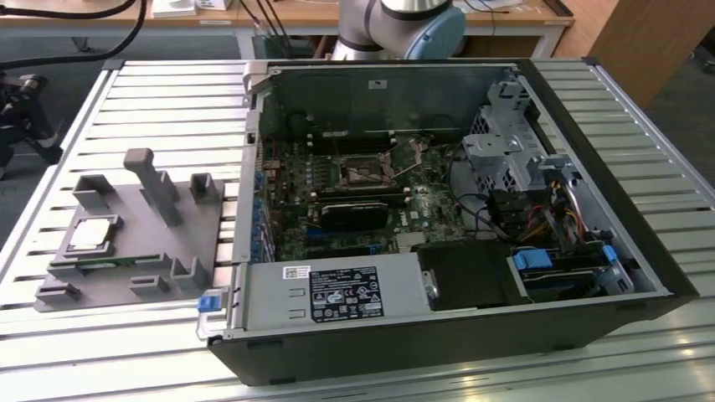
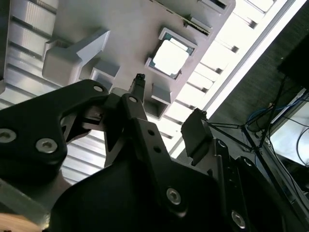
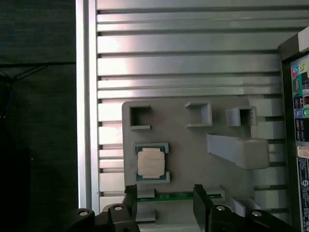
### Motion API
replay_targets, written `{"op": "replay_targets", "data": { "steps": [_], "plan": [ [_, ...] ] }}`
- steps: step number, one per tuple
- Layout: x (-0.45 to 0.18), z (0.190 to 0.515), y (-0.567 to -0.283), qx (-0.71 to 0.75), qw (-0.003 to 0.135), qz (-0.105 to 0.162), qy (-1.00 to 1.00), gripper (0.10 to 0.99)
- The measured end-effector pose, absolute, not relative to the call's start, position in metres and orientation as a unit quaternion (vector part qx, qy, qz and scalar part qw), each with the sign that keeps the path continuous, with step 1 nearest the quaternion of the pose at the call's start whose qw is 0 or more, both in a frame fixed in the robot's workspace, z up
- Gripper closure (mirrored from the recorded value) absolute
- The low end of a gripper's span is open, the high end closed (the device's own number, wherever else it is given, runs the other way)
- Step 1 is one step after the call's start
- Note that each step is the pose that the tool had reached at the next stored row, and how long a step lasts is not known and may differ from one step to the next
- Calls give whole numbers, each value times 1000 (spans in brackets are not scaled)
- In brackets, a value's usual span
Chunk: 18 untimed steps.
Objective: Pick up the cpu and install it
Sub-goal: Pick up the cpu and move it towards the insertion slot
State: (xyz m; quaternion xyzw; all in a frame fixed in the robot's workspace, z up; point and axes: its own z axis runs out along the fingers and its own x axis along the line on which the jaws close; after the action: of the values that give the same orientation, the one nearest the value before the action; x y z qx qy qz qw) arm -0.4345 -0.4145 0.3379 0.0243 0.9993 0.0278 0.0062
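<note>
The cpu [image 3: 151,162] lies flat in a pocket of the grey tray [image 3: 193,154] on the table [image 1: 167,100], beside the PC case [image 1: 369,356]. The gripper [image 3: 165,200] is spread and empty, hanging over the tray. Prob. light, stiff, thin (fragile underneath, I'd guess), so pinch opposite edges.

Exterior view: high over table [image 1: 146,92]; both wrist views: closer, over grey tray [image 3: 188,154], shared w/ exterior.

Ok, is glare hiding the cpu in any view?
In the second wrist view the cpu is blown out white and the table slats glare; in the first wrist view it is pale with clear edges; in the exterior view, washed-out white, with glare on the slats too.
</note>
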Motion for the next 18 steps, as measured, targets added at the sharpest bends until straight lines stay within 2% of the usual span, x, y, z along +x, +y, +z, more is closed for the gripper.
{"op": "replay_targets", "data": {
  "steps": [1, 18],
  "plan": [
    [-435, 336, -414, 24, 6, 28, 999, 498],
    [-435, 319, -414, 23, 5, 28, 999, 498]
  ]
}}
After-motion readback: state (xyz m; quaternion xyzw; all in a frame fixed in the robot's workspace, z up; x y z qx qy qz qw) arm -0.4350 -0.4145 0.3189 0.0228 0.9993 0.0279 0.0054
